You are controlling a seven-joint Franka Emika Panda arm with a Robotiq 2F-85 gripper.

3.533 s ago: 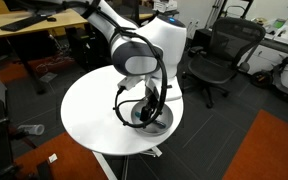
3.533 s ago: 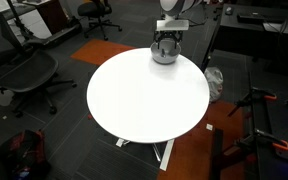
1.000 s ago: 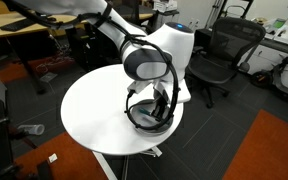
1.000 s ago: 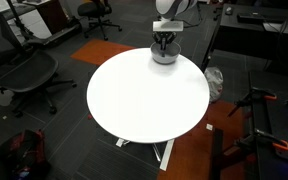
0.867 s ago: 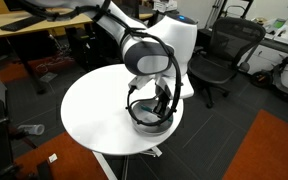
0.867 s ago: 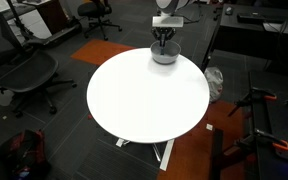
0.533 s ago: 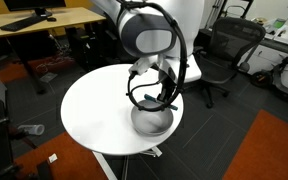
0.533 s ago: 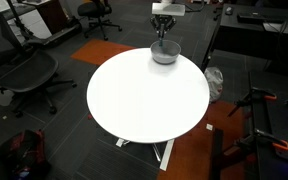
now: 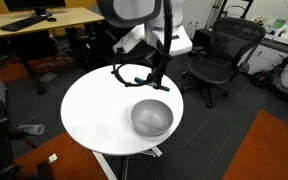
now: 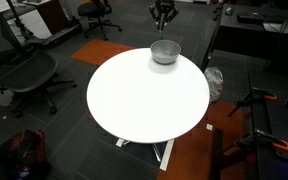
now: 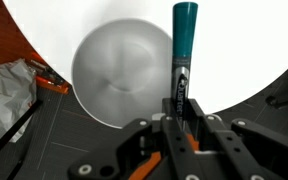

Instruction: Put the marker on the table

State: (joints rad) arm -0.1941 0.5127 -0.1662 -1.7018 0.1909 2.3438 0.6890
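Note:
In the wrist view my gripper [image 11: 181, 118] is shut on the teal marker [image 11: 184, 40], which sticks out straight ahead of the jaws. Below it lies the grey bowl [image 11: 124, 75], empty, on the round white table [image 11: 249, 40]. In both exterior views the gripper [image 9: 156, 74] [image 10: 164, 14] hangs well above the bowl [image 9: 151, 118] [image 10: 165, 51], which stands near the rim of the table [image 9: 94, 120] [image 10: 149, 100]. The marker can be seen in the exterior views too.
Black office chairs [image 9: 214, 55] [image 10: 19, 70] stand around the table, and a wooden desk [image 9: 44, 20] is behind it. A crumpled plastic bag [image 11: 9, 95] lies on the floor by the table's edge. Orange carpet [image 9: 269, 150] borders the dark floor.
The gripper has lifted straight up out of the bowl with the marker in it. The bowl, earlier hidden by the gripper, now shows whole and empty.

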